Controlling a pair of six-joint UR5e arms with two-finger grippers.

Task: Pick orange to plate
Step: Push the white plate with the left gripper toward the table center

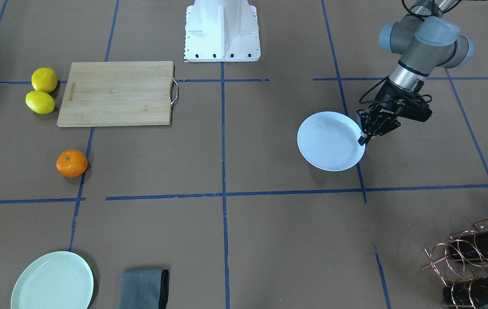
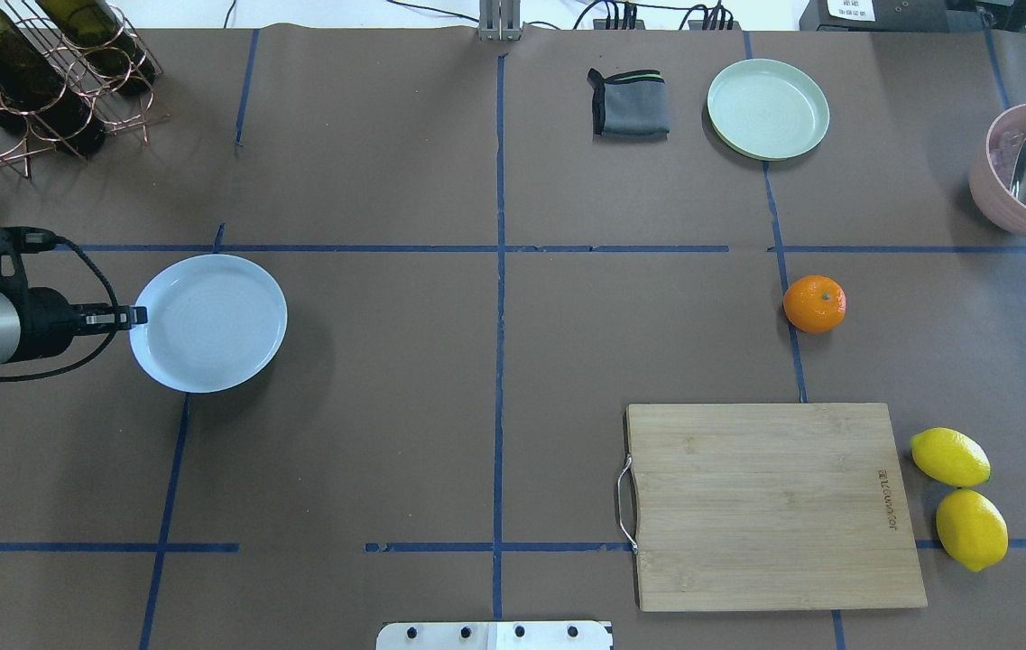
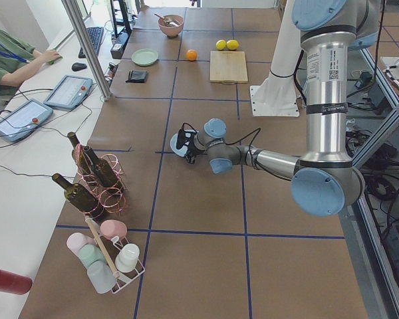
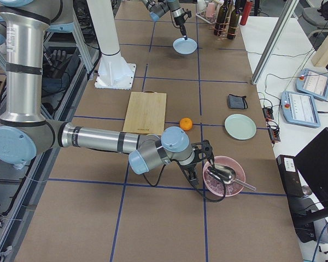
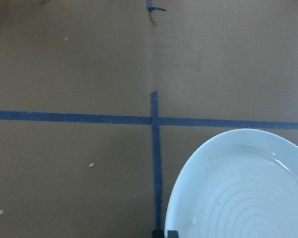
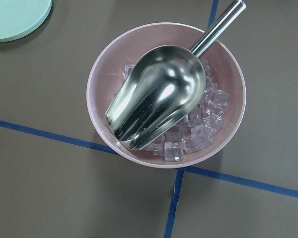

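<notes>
The orange lies alone on the brown table, on the robot's right side, just beyond the cutting board; it also shows in the front view. The white, faintly bluish plate is far from it on the left side. My left gripper is shut on the plate's rim, and the front view shows its fingers pinching that edge. The left wrist view holds part of the plate. My right gripper hangs over the pink bowl; it is open.
A bamboo cutting board has two lemons beside it. A mint-green plate and a folded grey cloth lie at the far edge. A pink bowl holds ice and a metal scoop. A wine rack stands far left.
</notes>
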